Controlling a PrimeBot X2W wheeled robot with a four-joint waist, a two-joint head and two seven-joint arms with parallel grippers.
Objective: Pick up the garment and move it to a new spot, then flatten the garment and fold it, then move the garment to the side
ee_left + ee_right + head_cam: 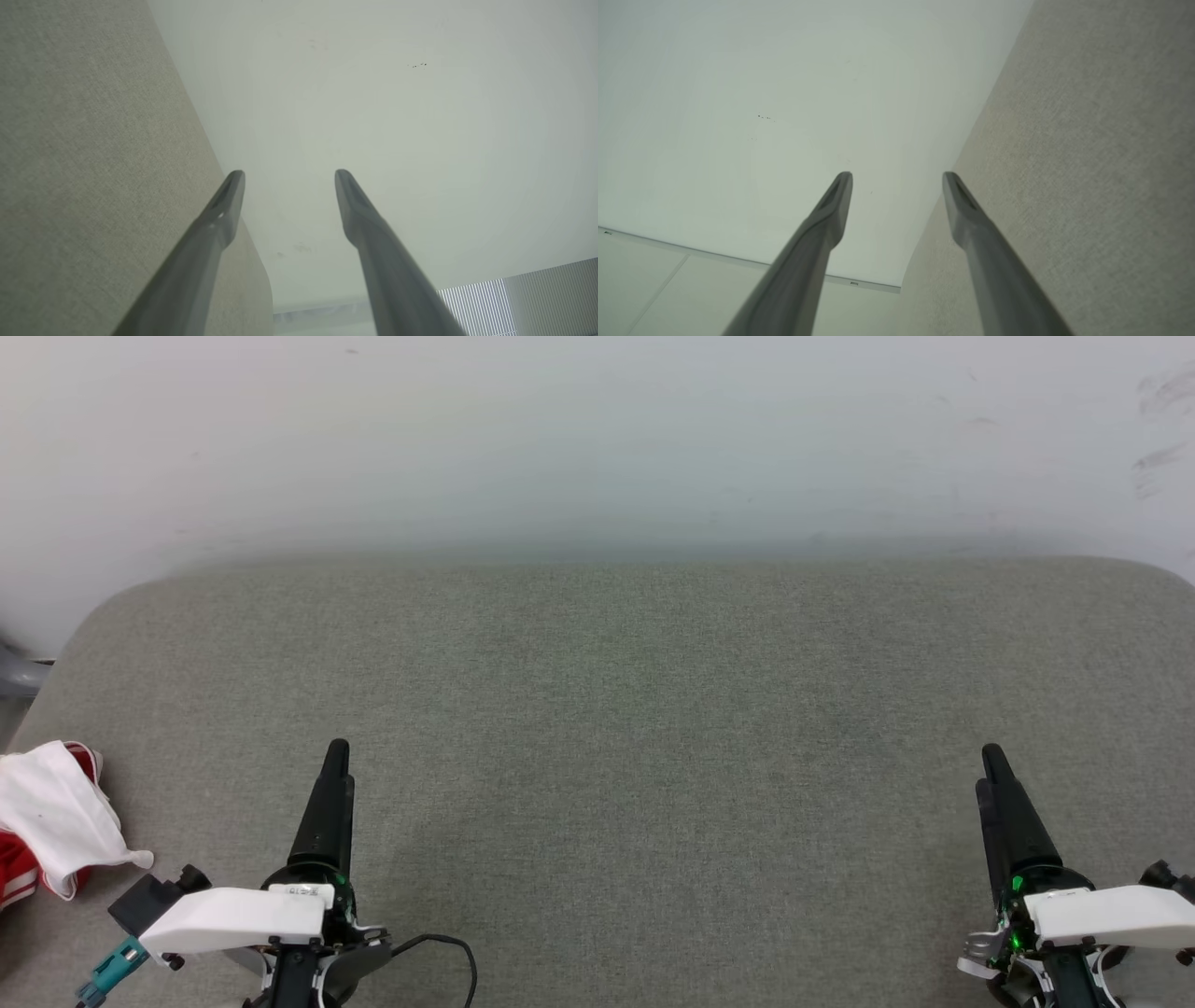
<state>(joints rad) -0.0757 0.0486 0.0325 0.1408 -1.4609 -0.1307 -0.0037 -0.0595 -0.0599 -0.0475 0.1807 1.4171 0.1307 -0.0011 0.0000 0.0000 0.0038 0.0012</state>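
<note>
While left claw, right claw gape | garment left of left claw

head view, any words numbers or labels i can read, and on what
None can be read.
Garment: bunched up, white sleeve and red-white striped trim showing, no print facing the camera.
Left wrist cover: a small tag with dark marks, too small to read.
</note>
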